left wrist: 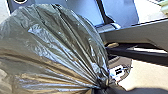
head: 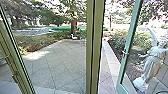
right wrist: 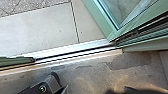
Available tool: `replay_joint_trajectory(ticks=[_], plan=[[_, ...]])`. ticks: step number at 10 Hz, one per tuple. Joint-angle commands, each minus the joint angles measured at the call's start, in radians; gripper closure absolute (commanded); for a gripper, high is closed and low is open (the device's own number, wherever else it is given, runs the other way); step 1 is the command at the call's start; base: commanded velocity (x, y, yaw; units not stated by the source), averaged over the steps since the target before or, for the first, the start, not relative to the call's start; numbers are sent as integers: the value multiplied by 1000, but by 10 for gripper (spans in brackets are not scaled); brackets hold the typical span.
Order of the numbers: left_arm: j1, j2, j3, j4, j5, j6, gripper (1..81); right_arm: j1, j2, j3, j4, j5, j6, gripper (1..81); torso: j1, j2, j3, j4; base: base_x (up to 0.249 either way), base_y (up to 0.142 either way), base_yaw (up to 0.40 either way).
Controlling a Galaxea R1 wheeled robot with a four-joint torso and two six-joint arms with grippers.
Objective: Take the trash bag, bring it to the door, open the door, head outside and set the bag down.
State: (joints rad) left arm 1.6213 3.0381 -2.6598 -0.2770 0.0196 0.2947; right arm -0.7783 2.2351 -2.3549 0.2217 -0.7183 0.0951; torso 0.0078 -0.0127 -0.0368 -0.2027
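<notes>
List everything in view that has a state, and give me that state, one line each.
Trash bag: filled out, its neck gathered tight.
Green-framed door at the head view's right: open, swung outward.
Statue: standing, outdoors.
Paving: partly in bright sun, partly in shade.
Tree: in leaf.

And here's the green post (head: 95, 47), upright, blocking the middle! Left of it, paving (head: 60, 65) stretches to the shrubs (head: 37, 43); whether glass closes that side, I can't tell. Over to the right, a gap between the post and the door (head: 127, 47), which stands angled outward, handle (head: 125, 53) on its edge, statue (head: 150, 58) behind its pane. Down low, the threshold (right wrist: 75, 51) offers a clear crossing between the green frame piece (right wrist: 16, 61) and the door's foot!
</notes>
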Motion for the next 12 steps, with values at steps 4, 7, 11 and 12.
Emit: replay_joint_trajectory(ticks=[4, 7, 11, 12], plan=[[-53, -7, 9, 22, 71, 12, 811, -183, -101, 189, 197, 13, -94, 10, 0, 0, 0, 0, 0, 0, 0], [-62, -14, 6, 22, 72, 12, 811, -350, -67, 162, 442, 143, -331, 10, 0, 0, 1, 0, 0, 0, 0], [-63, -17, 4, 7, 71, 11, 811, -470, 51, 125, 484, 292, -388, 10, 0, -1, 1, 0, 0, 0, 0], [-63, -17, 4, 7, 69, 11, 811, -488, 85, 122, 441, 312, -390, 10, -1, -1, 1, 0, 0, 0, 0]])
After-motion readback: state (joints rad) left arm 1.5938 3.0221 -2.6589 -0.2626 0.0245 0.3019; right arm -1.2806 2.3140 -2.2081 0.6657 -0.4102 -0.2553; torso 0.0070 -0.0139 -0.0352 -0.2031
